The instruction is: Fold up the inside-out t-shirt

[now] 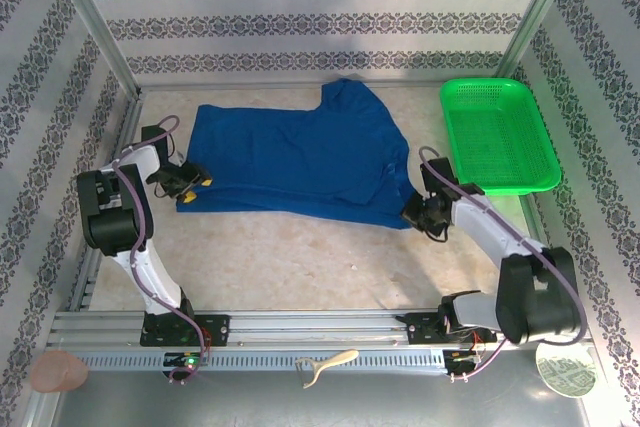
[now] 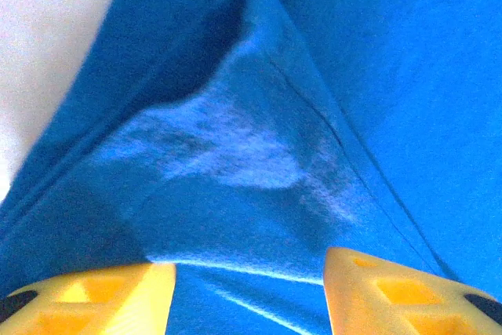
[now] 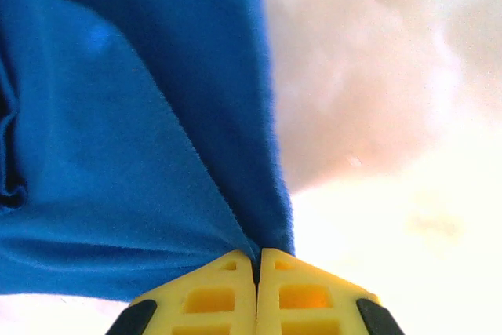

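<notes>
Inside-out t-shirt (image 1: pixel 300 162), royal blue, lies spread across the far half of a pale speckled table (image 1: pixel 300 257), one sleeve pointing toward the back wall. Patterned grey-and-white walls (image 1: pixel 320 17) box the table in on 3 sides, and an aluminium rail (image 1: pixel 320 332) carries both arm bases at the near edge. A green mesh basket (image 1: pixel 497 137) sits at the far right, just beside the shirt and apart from it.

The left gripper (image 1: pixel 190 179) is at the shirt's near left corner. In the left wrist view its 2 yellow fingers (image 2: pixel 86 300) stand about halfway apart over a raised ridge of cloth, pinching nothing.

The right gripper (image 1: pixel 415 212) is at the shirt's near right corner. In the right wrist view its jaws are pressed together on the shirt's edge.
</notes>
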